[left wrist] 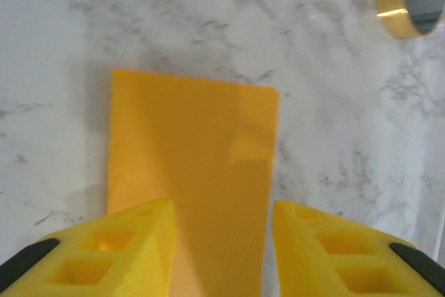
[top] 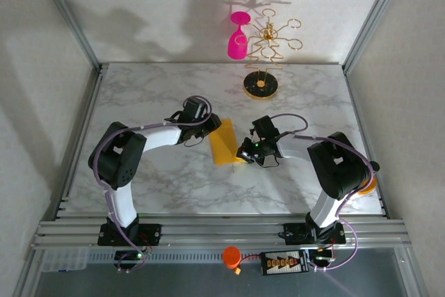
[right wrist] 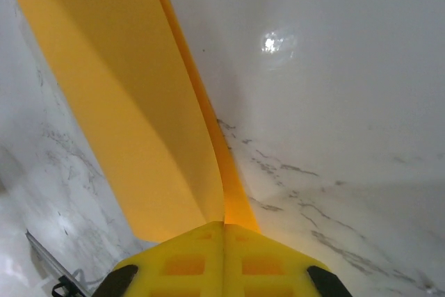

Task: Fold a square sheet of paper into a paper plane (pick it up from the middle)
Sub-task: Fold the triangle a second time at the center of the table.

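One square sheet of paper (top: 224,142) lies at the middle of the marble table (top: 174,179), between the two arms. It is plain orange-yellow and unmarked. From above it reads as an oblong, longer than it is wide, set at a slight slant. In the left wrist view the sheet (left wrist: 191,151) rests flat on the marble with straight edges and clean corners. In the right wrist view the paper (right wrist: 125,88) shows two surfaces meeting along a straight line, one lifted off the table.

Left gripper (top: 207,132): fingers parted, standing over the far end of the sheet (left wrist: 221,213); no clamping is visible. Right gripper (top: 245,152): fingers pressed together on the sheet's edge, the paper running between them (right wrist: 224,227).

Gold stand (top: 261,85) and pink wine glass (top: 238,39) stand at the far edge, well apart from the sheet.
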Action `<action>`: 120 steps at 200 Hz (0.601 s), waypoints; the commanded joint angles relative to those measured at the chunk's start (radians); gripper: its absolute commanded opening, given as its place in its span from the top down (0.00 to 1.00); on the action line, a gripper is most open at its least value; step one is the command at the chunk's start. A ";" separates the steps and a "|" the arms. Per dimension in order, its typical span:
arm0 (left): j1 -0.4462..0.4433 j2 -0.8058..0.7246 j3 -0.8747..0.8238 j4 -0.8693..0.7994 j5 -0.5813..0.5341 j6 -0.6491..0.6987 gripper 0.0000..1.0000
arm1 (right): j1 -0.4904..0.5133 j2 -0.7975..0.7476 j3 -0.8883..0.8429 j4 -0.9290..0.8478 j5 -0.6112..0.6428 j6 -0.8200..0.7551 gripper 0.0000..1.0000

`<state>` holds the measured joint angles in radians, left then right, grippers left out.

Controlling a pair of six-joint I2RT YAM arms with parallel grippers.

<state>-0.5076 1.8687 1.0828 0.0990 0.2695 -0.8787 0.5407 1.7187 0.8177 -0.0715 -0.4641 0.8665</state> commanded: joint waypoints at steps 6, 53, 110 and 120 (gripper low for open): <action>0.008 0.009 0.028 -0.032 0.034 0.089 0.63 | -0.008 -0.037 0.021 -0.034 0.011 -0.036 1.00; 0.018 0.097 0.064 -0.065 0.045 0.087 0.70 | -0.009 -0.049 0.037 -0.049 0.007 -0.060 1.00; 0.018 0.133 0.052 -0.066 0.046 0.068 0.75 | 0.000 -0.046 0.074 0.003 -0.041 -0.102 1.00; 0.017 0.135 0.036 -0.044 0.066 0.062 0.76 | 0.012 -0.040 0.089 0.010 -0.042 -0.107 1.00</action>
<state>-0.4950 1.9804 1.1351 0.0490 0.2993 -0.8116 0.5373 1.6970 0.8577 -0.0914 -0.4782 0.7956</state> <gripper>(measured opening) 0.248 0.058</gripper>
